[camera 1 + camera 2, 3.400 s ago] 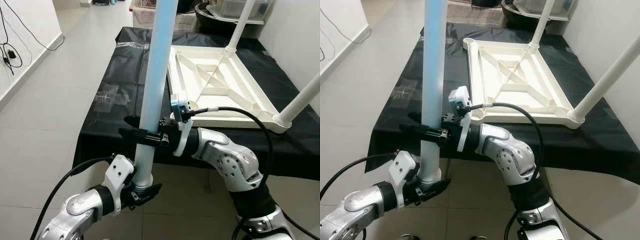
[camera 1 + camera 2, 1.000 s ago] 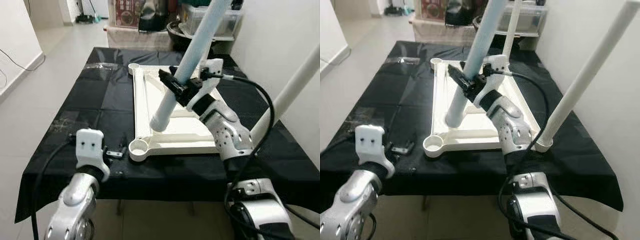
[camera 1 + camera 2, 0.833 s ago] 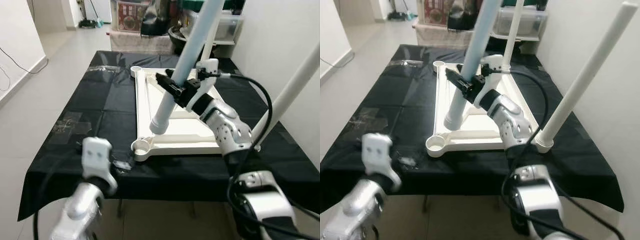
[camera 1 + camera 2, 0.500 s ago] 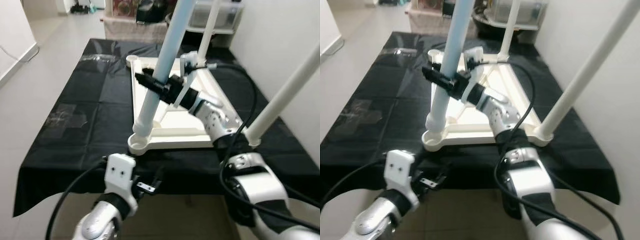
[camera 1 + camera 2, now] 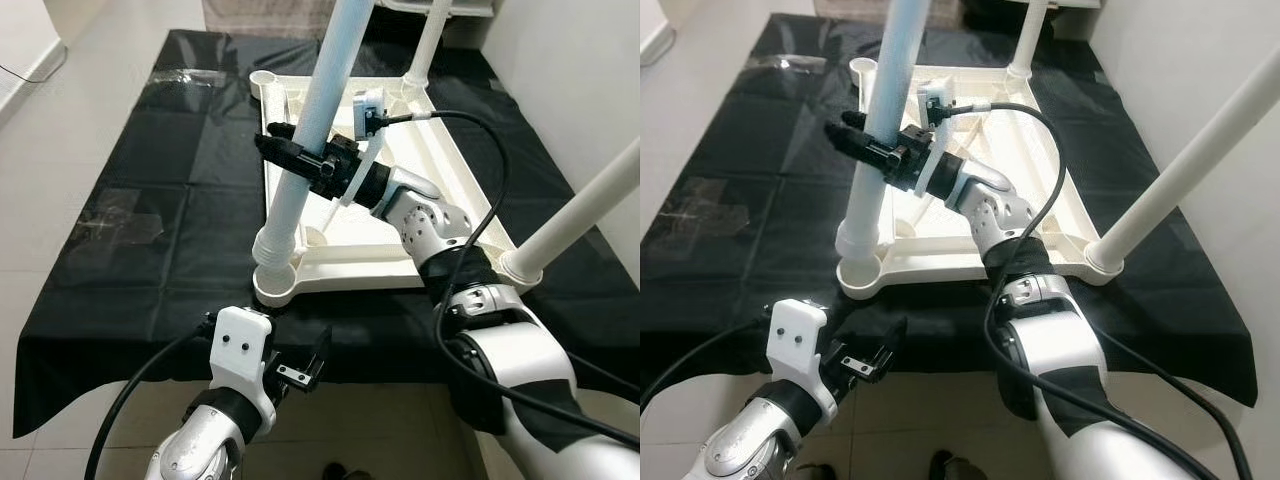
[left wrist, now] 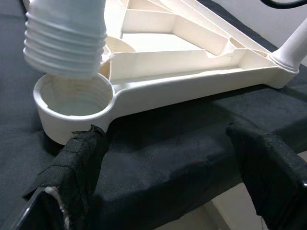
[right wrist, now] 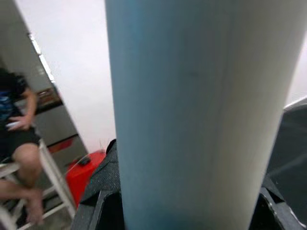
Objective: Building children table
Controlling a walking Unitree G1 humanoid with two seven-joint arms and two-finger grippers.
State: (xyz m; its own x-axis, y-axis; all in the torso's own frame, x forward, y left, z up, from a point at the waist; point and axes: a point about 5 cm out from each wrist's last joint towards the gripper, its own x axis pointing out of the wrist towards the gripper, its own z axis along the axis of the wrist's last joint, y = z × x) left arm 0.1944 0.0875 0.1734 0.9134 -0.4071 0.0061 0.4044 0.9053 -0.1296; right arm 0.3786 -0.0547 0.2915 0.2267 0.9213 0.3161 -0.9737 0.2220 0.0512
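Our right gripper point(image 5: 290, 155) clamps the pale blue leg point(image 5: 312, 130) at centre frame, its top cut off; the threaded end hangs just above the tabletop's point(image 5: 420, 190) near-left corner socket point(image 6: 72, 103). Our left gripper point(image 5: 300, 368), low in frame, is spread wide, empty.

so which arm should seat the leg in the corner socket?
Right. The right gripper is clamped on the table leg, threaded end just above the socket; the left gripper hangs open near the table edge.
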